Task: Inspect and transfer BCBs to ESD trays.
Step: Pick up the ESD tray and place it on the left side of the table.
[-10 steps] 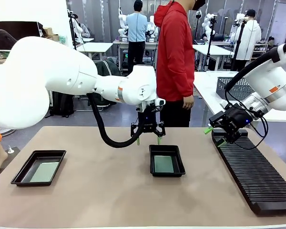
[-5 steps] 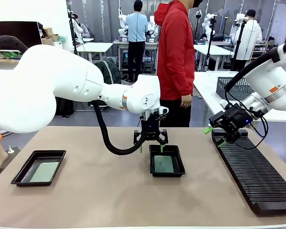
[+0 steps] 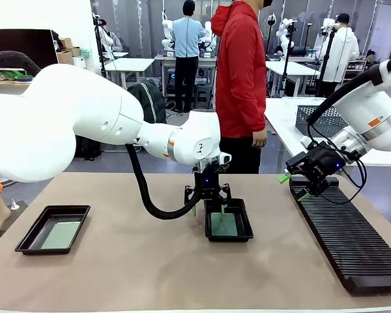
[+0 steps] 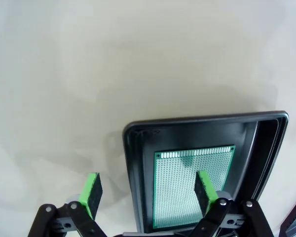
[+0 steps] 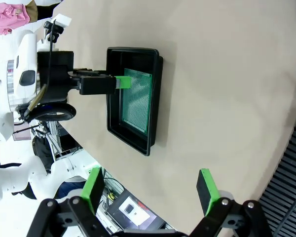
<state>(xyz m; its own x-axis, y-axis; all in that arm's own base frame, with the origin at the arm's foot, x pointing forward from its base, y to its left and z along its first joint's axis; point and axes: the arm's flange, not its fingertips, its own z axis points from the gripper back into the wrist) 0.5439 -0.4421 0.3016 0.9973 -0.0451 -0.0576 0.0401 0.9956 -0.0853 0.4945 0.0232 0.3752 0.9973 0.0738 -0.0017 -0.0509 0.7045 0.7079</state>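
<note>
Descent onto the middle tray.

My left gripper (image 3: 208, 206) has sunk from above to the shallow black plastic tray (image 3: 228, 220), jaws spread and empty, straddling its left rim; the thin green circuit board (image 4: 192, 185) lies inside, ready for pickup.

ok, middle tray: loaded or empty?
Loaded. A green board lies flat on the floor of the middle tray; the open left gripper straddles its left rim, holding nothing.

Left tool (image 3: 208, 206) points straight down mid-table, its jaws spread; right tool (image 3: 293, 186) hangs tilted, jaws wide and empty.
</note>
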